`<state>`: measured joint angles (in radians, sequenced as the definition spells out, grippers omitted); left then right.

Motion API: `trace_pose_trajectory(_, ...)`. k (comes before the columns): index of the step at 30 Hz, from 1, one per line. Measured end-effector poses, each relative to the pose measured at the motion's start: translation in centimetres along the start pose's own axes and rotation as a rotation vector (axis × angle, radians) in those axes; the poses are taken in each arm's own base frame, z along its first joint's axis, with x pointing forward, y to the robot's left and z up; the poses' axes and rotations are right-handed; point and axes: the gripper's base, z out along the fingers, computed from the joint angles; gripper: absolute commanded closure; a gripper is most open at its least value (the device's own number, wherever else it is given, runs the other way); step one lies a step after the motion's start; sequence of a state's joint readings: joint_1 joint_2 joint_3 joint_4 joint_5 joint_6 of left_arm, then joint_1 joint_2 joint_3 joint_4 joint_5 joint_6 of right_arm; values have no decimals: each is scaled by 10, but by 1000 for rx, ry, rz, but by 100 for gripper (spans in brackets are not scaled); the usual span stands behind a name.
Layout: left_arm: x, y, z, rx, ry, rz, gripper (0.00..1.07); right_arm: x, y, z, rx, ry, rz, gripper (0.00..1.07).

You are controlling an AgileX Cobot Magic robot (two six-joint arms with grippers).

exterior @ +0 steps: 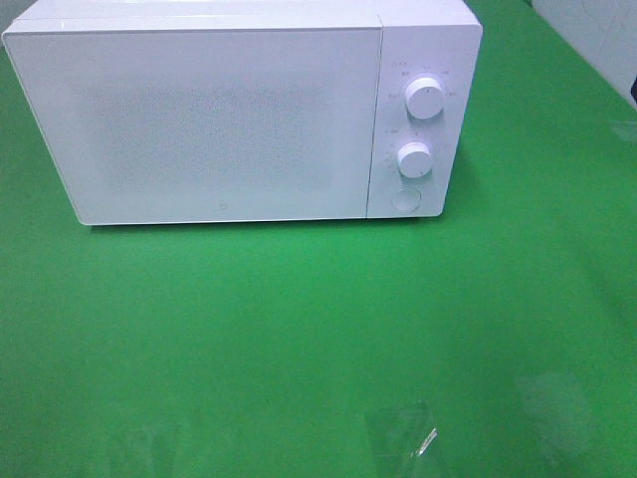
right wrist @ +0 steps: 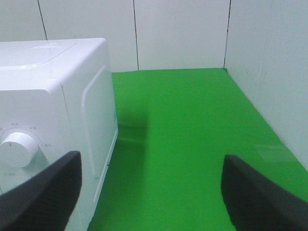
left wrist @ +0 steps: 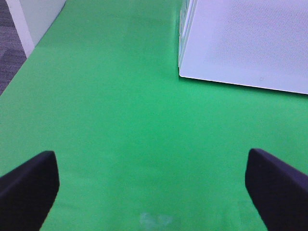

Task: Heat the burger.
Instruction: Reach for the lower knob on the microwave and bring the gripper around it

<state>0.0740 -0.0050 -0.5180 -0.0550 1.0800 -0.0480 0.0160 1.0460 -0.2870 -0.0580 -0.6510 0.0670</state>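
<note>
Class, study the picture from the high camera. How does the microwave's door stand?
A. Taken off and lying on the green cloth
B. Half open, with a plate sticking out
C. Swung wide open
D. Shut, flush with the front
D: the microwave has its door lying flush beside the control panel, with no gap and none of the inside showing.
</note>
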Motion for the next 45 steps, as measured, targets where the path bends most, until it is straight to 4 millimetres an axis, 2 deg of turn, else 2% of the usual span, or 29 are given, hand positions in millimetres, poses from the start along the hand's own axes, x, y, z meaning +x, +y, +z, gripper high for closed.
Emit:
trace_pose_trajectory(7, 0, 0, 0, 0, 0, 0, 6, 14, -3, 17, 43, -15, 9, 32)
trace_pose_trajectory(11, 0, 0, 0, 0, 0, 0, 6, 22, 5, 24, 44, -11, -21, 32)
trace_pose_trajectory(12, 0, 0, 0, 0, 0, 0, 6, 29, 15, 28, 30, -5, -55, 32)
trace_pose_trajectory(13, 0, 0, 0, 0, 0, 0, 6, 29, 15, 28, 30, -5, -55, 32)
trace_pose_trajectory(15, 0, 0, 0, 0, 0, 0, 6, 44, 33, 35, 30, 8, -101, 32)
trace_pose_trajectory(18, 0, 0, 0, 0, 0, 0, 6, 50, 39, 36, 36, 6, -105, 32)
trace_pose_trajectory(19, 0, 0, 0, 0, 0, 0, 6, 57, 48, 37, 26, 6, -103, 32)
trace_pose_trajectory(23, 0, 0, 0, 0, 0, 0, 6, 66, 62, 36, 9, 8, -104, 32)
trace_pose_trajectory(24, 0, 0, 0, 0, 0, 0, 6, 73, 71, 35, -3, 29, -105, 32)
trace_pose_trajectory(27, 0, 0, 0, 0, 0, 0, 6, 80, 77, 33, -10, 59, -108, 32)
trace_pose_trajectory(28, 0, 0, 0, 0, 0, 0, 6, 88, 85, 31, -24, 91, -116, 32)
trace_pose_trajectory(31, 0, 0, 0, 0, 0, 0, 6, 97, 95, 31, -27, 122, -116, 32)
trace_pose_trajectory(38, 0, 0, 0, 0, 0, 0, 6, 100, 119, 40, -30, 120, -87, 32)
trace_pose_trajectory(42, 0, 0, 0, 0, 0, 0, 6, 97, 134, 54, -34, 87, -61, 32)
trace_pose_trajectory(45, 0, 0, 0, 0, 0, 0, 6, 97, 138, 60, -31, 81, -54, 32)
